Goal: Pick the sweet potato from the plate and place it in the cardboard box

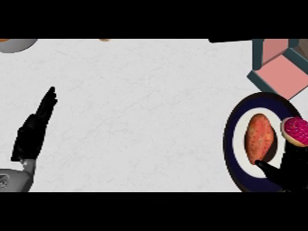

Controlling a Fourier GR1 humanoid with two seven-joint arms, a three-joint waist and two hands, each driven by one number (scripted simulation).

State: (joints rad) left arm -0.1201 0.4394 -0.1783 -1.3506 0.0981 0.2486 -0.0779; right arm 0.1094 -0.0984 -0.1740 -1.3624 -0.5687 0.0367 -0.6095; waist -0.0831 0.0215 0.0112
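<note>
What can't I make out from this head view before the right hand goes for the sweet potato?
All in the head view:
- cardboard box: cut off by the top edge, so its full opening does not show.
- plate: lower right rim hidden under the right hand.
- donut: whether the right hand touches it cannot be told.
- bowl, top left: cut by the top edge; contents barely show.

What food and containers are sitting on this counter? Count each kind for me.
sweet potato: 1
pink-frosted doughnut: 1
plate: 1
cardboard box: 1
bowl, cut off at the top left edge: 1
Total: 5
A small scrap at the top edge is too cut off to name, so it is not counted.
</note>
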